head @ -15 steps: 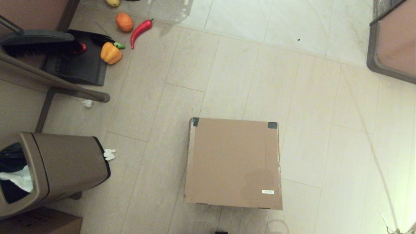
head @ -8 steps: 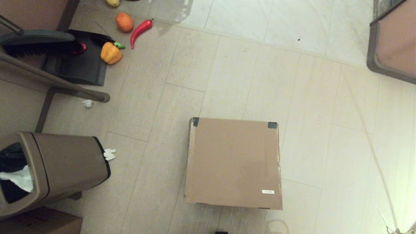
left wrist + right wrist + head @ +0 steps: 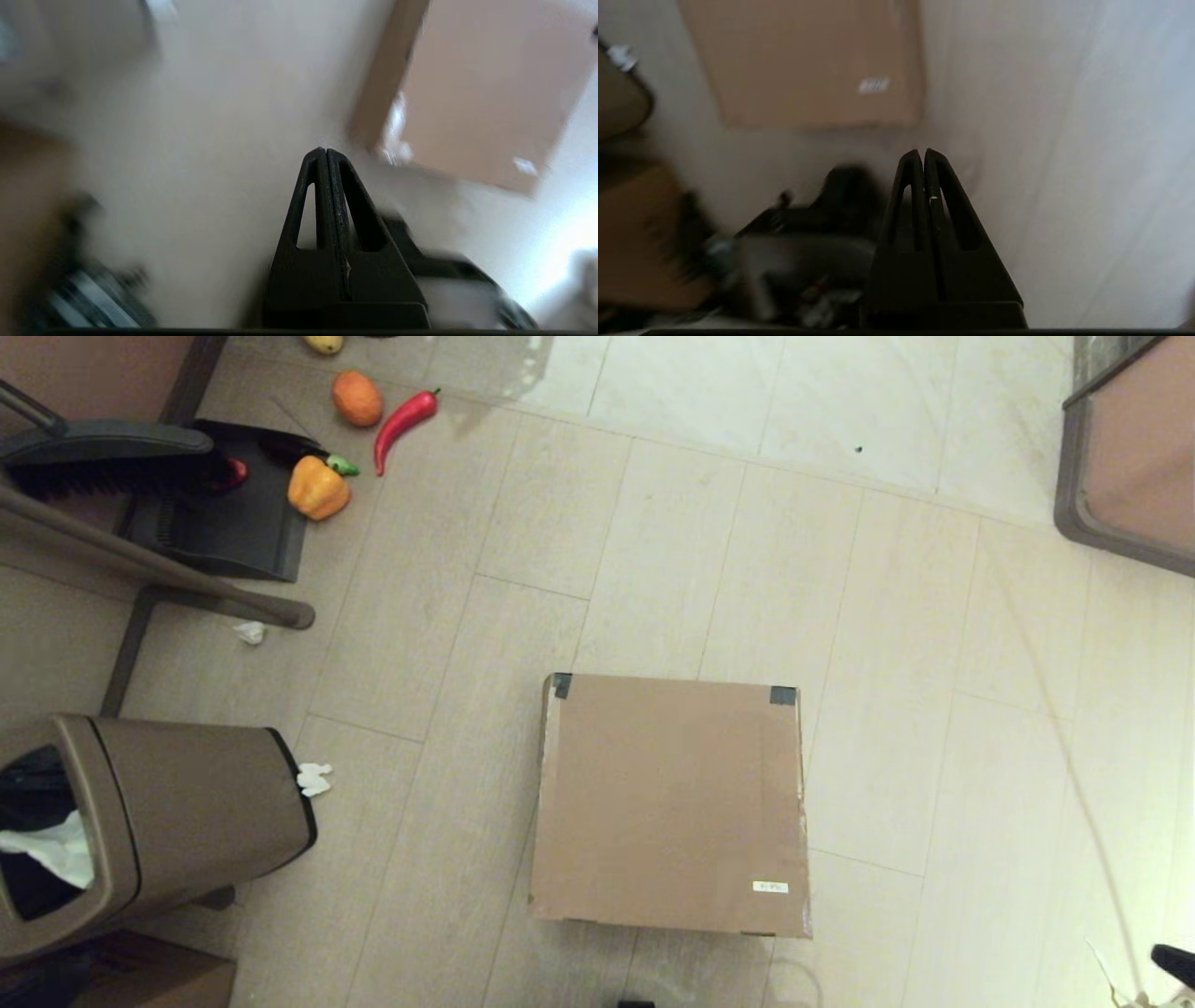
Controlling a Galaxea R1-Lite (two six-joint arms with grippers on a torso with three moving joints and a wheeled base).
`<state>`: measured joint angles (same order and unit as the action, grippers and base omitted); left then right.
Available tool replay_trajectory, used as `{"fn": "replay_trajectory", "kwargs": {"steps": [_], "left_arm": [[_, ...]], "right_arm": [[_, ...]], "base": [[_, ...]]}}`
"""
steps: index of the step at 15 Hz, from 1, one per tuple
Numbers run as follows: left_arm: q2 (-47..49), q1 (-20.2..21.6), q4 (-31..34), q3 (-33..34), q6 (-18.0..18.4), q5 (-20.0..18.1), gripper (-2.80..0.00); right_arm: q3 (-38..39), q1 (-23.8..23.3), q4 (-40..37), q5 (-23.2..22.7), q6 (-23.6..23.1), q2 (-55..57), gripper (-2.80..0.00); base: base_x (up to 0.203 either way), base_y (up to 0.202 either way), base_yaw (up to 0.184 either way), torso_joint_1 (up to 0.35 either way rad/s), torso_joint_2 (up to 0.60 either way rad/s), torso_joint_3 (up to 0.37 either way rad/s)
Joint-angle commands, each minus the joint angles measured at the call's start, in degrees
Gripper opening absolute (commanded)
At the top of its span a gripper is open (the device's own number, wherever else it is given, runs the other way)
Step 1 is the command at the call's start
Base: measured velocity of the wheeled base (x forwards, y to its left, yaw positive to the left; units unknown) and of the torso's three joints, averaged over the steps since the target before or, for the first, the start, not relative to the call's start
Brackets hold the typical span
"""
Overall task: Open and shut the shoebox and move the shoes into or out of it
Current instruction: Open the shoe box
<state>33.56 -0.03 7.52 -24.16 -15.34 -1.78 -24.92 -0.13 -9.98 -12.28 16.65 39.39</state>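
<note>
The shoebox (image 3: 667, 803) lies on the floor in the middle of the head view. Its lid is closed flat, with black tape at the two far corners and a small white sticker (image 3: 770, 888) near the front right corner. The shoes are hidden. My left gripper (image 3: 322, 150) is shut and holds nothing; it hangs over bare floor, short of the shoebox (image 3: 486, 88). My right gripper (image 3: 923, 151) is also shut and empty, with the shoebox (image 3: 808, 60) ahead of it. In the head view only a dark tip of the right gripper (image 3: 1174, 963) shows, at the bottom right edge.
A brown trash bin (image 3: 168, 812) stands upright at the left, above a darker carton (image 3: 140, 980). Further back left are a black dustpan (image 3: 224, 513), an orange pepper (image 3: 317, 490), a red chili (image 3: 403, 422) and a slanted bar (image 3: 159, 569). Furniture (image 3: 1130, 457) stands at the back right.
A dark tip of the right arm has come into the head view at the bottom right edge. The shoebox has not moved.
</note>
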Motion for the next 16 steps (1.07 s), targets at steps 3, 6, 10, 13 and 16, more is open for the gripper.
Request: {"fn": "replay_trajectory", "kwargs": {"steps": [3,6,10,13,16], "left_arm": [[20.4,-0.18,-5.62,-0.76,-6.0,-8.21,-2.8],[32.42,-0.29,-16.18,-1.57,-16.77,-17.92,-2.8],[46.11,-0.59,-23.65,-4.21,-20.04,-21.33,-2.8],[58.88,-2.04,-30.91,-4.43,-16.21,-21.61,-2.8],[71.82,-3.8,-42.3,-4.83,-13.65,-21.3,-2.8]], "right_arm": [[-0.14,0.14,2.55,-7.18,8.26,19.36,-2.8],[-0.77,0.3,3.35,-15.61,10.3,24.48,-2.8],[-3.85,0.32,3.92,-22.24,10.06,34.61,-2.8],[-5.34,0.01,9.89,-23.09,10.27,45.95,-2.8],[-5.4,-0.11,17.59,-23.61,10.42,55.26,-2.8]], "base": [[0.0,0.0,0.0,0.0,0.0,0.0],[0.0,0.0,0.0,0.0,0.0,0.0],[0.0,0.0,0.0,0.0,0.0,0.0],[0.0,0.0,0.0,0.0,0.0,0.0],[0.0,0.0,0.0,0.0,0.0,0.0]]}}
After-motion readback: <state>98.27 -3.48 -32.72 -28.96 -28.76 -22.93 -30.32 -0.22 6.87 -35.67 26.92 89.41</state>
